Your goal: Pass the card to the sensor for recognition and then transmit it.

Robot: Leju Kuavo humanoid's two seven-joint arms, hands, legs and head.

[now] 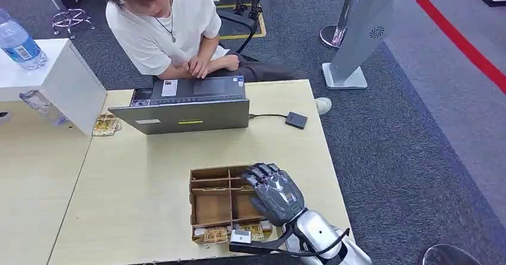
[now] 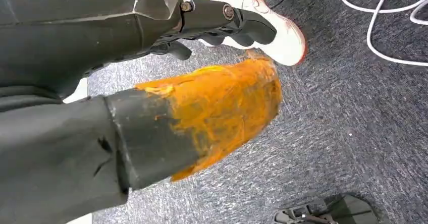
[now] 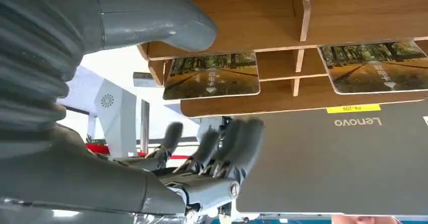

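The right hand (image 1: 275, 193) sits low in the middle of the head view, over the right part of a wooden divided tray (image 1: 206, 208). Its fingers (image 3: 237, 143) are apart and a little curled, and nothing lies in them. In the right wrist view two cards stand in the tray's slots, each printed with a tree-lined road, a few small characters too fine to read, and a white arrow: one card (image 3: 212, 75) just beside the thick thumb (image 3: 151, 22), the second card (image 3: 378, 65) toward the right edge. In the head view, cards of the same kind show at the tray's near edge (image 1: 216, 235).

Beyond the tray, upper centre of the head view, stands a grey laptop (image 1: 188, 113); the wrist view reads "Lenovo" on its lid, upside down, with a yellow sticker whose print seems to end in "209". A cable runs from the laptop to a small black square box (image 1: 296, 120), probably the card sensor. A person in a white T-shirt (image 1: 164, 23) sits behind the laptop. At upper left a water bottle (image 1: 18, 41) stands on a white box (image 1: 59, 80).
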